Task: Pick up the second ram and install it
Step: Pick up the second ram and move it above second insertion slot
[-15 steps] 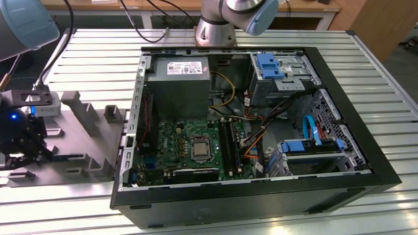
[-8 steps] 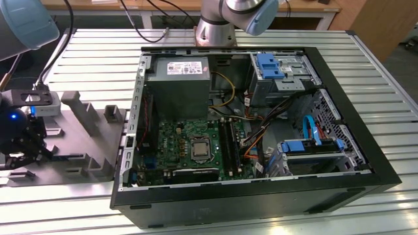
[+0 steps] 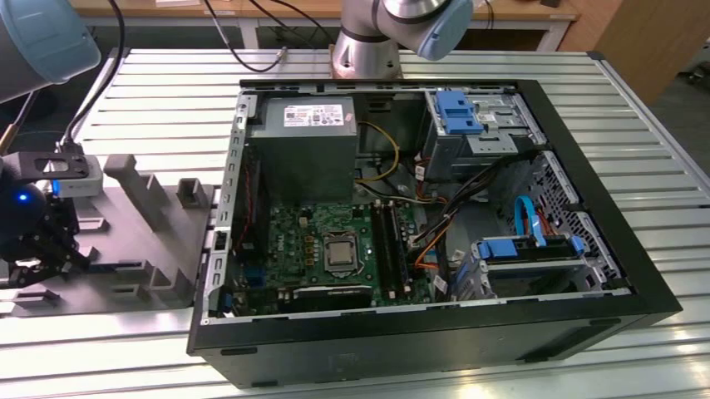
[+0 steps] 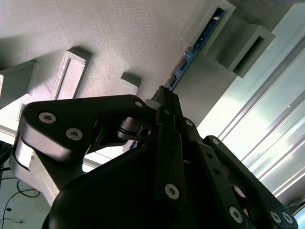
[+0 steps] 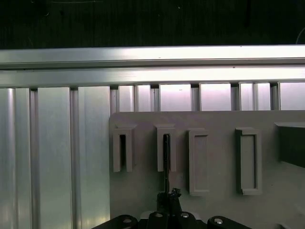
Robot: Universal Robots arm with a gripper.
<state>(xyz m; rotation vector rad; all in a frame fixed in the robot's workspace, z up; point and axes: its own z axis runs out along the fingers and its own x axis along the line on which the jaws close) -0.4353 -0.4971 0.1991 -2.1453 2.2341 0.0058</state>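
Note:
The second ram (image 4: 193,52) is a slim dark blue-green stick standing on edge in a slot of the grey holder plate (image 4: 119,38). In the first wrist view the second ram (image 5: 166,162) shows edge-on as a thin dark line in the second raised slot of the holder plate (image 5: 219,119). My gripper (image 4: 164,95) has its black fingers closed together on the stick's near end. That closed gripper (image 5: 167,196) also appears in the first wrist view. In the exterior view my gripper (image 3: 39,249) hangs over the holder plate (image 3: 133,249) at the exterior view's left.
An open black computer case (image 3: 444,332) lies on the slatted metal table (image 3: 166,91), to the right of the holder. Its green motherboard (image 3: 322,241) has long black memory slots (image 3: 388,241) beside the processor socket. The arm's base (image 3: 367,41) stands behind the case.

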